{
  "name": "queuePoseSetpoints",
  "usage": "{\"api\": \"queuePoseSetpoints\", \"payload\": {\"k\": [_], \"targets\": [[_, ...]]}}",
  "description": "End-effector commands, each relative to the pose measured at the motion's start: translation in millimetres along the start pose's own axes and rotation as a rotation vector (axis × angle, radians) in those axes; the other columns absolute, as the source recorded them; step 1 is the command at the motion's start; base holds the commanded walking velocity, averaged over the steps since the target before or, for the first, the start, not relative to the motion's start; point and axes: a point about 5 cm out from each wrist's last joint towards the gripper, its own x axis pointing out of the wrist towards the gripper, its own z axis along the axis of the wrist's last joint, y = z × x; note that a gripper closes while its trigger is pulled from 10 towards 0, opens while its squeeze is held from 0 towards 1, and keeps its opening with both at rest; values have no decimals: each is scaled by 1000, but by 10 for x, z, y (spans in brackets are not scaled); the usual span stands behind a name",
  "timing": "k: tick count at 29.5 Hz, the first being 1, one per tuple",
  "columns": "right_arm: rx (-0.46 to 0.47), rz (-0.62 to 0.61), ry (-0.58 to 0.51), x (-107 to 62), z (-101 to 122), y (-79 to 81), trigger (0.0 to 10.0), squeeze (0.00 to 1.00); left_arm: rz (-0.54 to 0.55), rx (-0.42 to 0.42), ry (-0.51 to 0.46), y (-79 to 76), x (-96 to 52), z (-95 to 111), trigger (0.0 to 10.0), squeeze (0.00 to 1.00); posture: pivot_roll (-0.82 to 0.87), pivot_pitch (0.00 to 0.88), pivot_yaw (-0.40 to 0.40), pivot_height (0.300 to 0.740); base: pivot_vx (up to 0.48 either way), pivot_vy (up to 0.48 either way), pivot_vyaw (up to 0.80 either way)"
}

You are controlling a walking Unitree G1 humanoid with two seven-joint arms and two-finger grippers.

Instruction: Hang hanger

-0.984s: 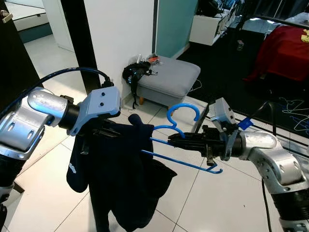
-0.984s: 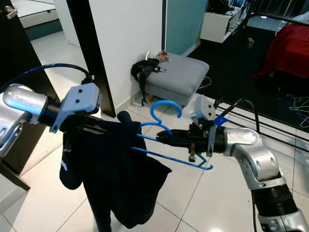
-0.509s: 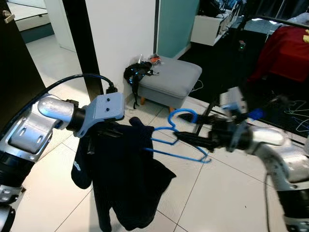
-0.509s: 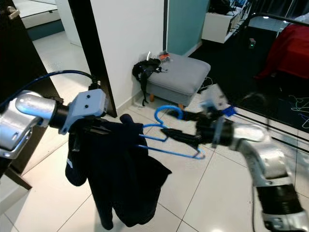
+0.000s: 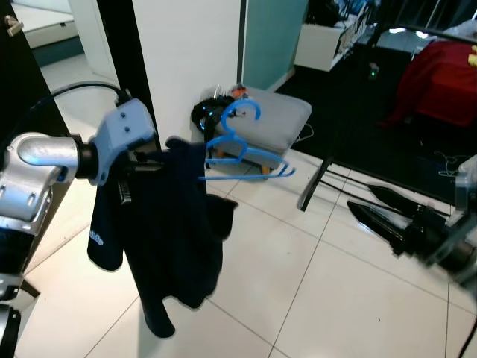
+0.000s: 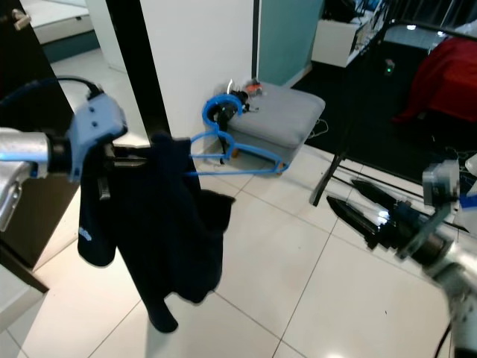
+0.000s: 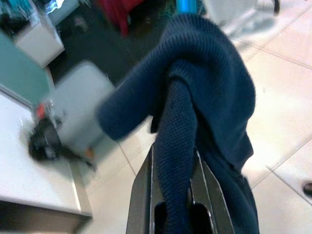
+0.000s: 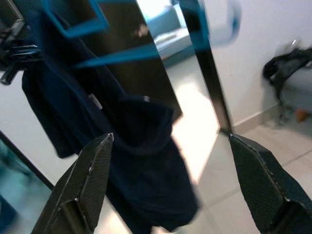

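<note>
A dark navy garment [image 5: 171,224] hangs from my left gripper [image 5: 149,160], raised at the left. In the left wrist view both fingers [image 7: 146,195] are shut on a twisted fold of this knit fabric [image 7: 195,97]. A blue plastic hanger [image 5: 238,153] sticks out of the garment's top toward the right, hook up, with one end inside the cloth. My right gripper [image 5: 365,203] is low at the right, well apart from the hanger. It is open and holds nothing, its fingers [image 8: 87,180] spread wide in the right wrist view.
A grey ottoman [image 5: 272,115] with a black bag [image 5: 209,112] stands behind the hanger, by a white wall [image 5: 186,52]. A black rack leg [image 5: 313,186] rises at mid right, with red cloth [image 5: 440,74] beyond it. White floor tiles [image 5: 298,298] lie below.
My right gripper has let go of the hanger, opened and pulled back to the right. My left arm has swung the garment and hanger to the left and up.
</note>
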Motion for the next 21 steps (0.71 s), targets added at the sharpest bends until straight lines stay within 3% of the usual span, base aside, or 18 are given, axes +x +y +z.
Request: {"api": "queuePoseSetpoints", "payload": {"k": [1,2,4,5,6,10,13,18,20,21], "targets": [[63,-17,-11,39,-82,-7,10000,0,7,27,-107,25,30,209,0,0,6,84,1,740,0,0,0],[121,-41,-13,98,-180,-31,10000,0,-9,40,-139,16,67,269,1922,0,7,84,2,740,0,0,0],[156,-57,-11,139,-239,-47,10000,0,-21,49,-157,9,90,304,1922,0,11,82,2,740,0,0,0],[203,-65,-12,195,-297,-54,10000,0,-26,61,-176,9,122,344,7686,0,12,78,1,740,0,0,0],[245,-80,-20,261,-341,-76,10000,0,-35,74,-197,7,158,390,10000,0,12,77,1,740,0,0,0],[300,-88,-39,330,-366,-98,10000,0,-46,85,-217,0,192,433,10000,0,12,77,2,740,0,0,0],[405,-53,-60,537,-352,-47,10000,0,-72,110,-254,-35,267,517,10000,0,18,70,3,740,0,0,0],[380,-21,31,594,-339,38,10000,0,-63,108,-264,-54,275,532,10000,0,17,65,1,740,0,0,0],[331,-36,176,578,-438,64,10000,0,-53,102,-274,-64,282,545,10000,0,15,66,2,740,0,0,0],[331,-36,176,578,-438,64,10000,0,-53,102,-274,-64,282,545,10000,0,15,66,2,740,0,0,0]]}}
